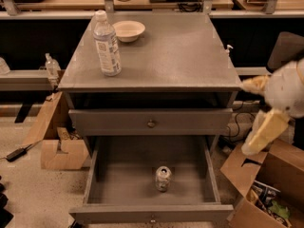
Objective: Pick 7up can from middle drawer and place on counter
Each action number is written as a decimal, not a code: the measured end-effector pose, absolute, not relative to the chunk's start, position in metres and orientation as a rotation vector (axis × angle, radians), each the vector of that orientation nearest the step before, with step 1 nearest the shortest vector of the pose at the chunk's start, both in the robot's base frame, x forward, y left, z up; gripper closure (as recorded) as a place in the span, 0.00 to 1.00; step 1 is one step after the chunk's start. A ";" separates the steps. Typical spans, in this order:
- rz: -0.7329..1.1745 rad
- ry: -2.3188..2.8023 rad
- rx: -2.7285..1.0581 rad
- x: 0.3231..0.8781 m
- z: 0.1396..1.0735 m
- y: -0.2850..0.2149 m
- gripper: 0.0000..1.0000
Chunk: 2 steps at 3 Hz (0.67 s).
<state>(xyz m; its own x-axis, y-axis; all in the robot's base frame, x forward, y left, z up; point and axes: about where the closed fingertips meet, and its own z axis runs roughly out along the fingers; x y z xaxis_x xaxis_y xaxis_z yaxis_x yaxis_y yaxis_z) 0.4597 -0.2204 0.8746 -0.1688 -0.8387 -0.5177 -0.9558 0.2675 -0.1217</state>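
The 7up can (163, 178) stands upright on the floor of the open middle drawer (99, 175), near its centre and toward the front. Its silver lid faces up. The counter (175, 51) is the grey slab on top of the cabinet. My gripper (245, 118) is at the right of the cabinet, beside the counter's front right corner, well above and to the right of the can. Its pale yellow fingers (265, 131) are spread apart and hold nothing.
A clear plastic bottle (107, 44) and a white bowl (128, 30) stand on the counter's back left. The shut upper drawer front with a round knob (151, 123) overhangs the open drawer. Cardboard boxes lie on the floor at right (273, 184) and left (59, 148).
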 end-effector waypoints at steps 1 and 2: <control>0.486 1.871 -1.474 0.471 0.833 -0.222 0.00; 0.558 1.672 -1.444 0.465 0.822 -0.218 0.00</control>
